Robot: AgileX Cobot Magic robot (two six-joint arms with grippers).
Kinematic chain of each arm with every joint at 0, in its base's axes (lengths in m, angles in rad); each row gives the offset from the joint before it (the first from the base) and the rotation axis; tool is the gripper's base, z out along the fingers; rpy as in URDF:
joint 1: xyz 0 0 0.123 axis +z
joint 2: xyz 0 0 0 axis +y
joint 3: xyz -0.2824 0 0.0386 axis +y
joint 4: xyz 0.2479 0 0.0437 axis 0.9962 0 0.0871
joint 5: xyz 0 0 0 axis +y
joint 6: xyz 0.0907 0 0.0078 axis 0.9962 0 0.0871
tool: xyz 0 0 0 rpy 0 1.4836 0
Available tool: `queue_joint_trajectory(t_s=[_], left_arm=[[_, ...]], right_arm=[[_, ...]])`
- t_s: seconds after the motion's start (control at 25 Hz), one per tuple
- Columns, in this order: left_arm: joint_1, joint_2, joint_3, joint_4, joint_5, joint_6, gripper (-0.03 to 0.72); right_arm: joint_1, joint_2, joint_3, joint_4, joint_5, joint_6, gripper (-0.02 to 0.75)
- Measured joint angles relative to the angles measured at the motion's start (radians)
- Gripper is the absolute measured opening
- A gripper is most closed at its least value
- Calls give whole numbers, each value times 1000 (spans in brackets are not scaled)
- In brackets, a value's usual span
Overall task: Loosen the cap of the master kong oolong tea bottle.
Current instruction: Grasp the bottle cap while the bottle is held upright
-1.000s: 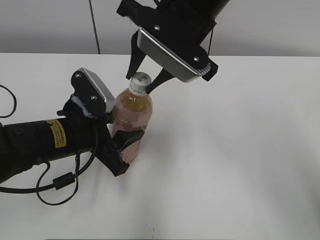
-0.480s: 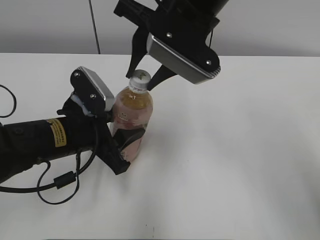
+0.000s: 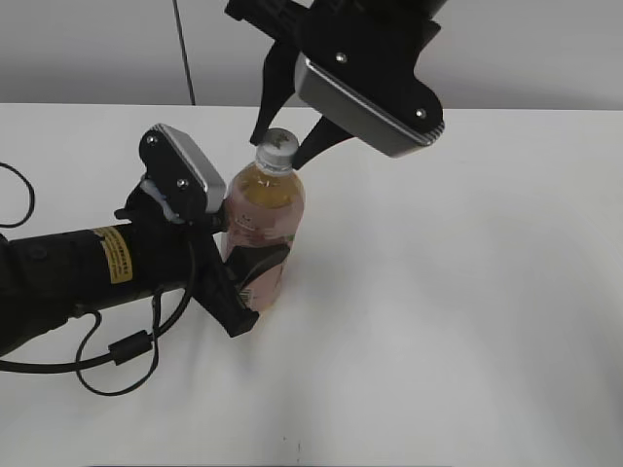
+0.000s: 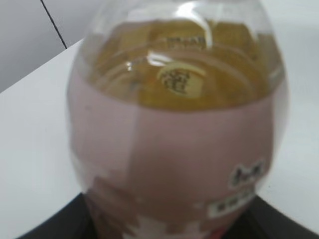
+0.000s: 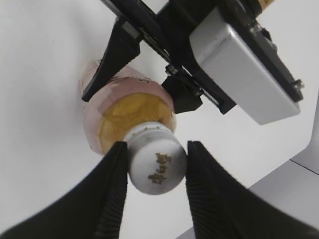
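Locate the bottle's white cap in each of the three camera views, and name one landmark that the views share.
Exterior view: the cap sits upper centre-left, between the right gripper's fingers.
Left wrist view: not in the picture; only the bottle's body shows.
Right wrist view: the cap sits lower centre, between the dark fingers.
Shared landmark: the master kong oolong tea bottle, held by the left gripper.

Exterior view: looks down at a slant across the white table [image 3: 467, 321] toward the back wall, from moderate distance, taking in both arms. Left wrist view: level and very close, its frame filled by the master kong oolong tea bottle [image 4: 174, 129] label. Right wrist view: looks steeply down from just above onto the cap [image 5: 155, 165]. All three views share the bottle; exterior and right wrist views share the cap [image 3: 277, 143].
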Motion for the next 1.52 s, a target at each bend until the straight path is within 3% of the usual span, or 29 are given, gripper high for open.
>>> queue_joint_trajectory(t_s=[0.44,0.72,0.88,1.0,1.24,1.4,1.52], left_arm=[[-1,0,0,13,7,0,363],[0,3,1,8,44,0,363],[0,3,1,8,44,0,363],[0,3,1,8,44,0,363],[0,3,1,8,44,0,363],[0,3,1,8,44,0,363],[0,3,1,7,37,0,363]], right_arm=[[0,0,0,-6,33,76,283],[0,-3,0,-8,72,103,382],[0,-4,0,-4,72,202,528],[0,-9,0,16,12,448,576],[-1,-28,0,31,-164,1127,577],[-1,-52,-18,29,-82,1531,577],[-1,-76,-31,81,0,2041,577]])
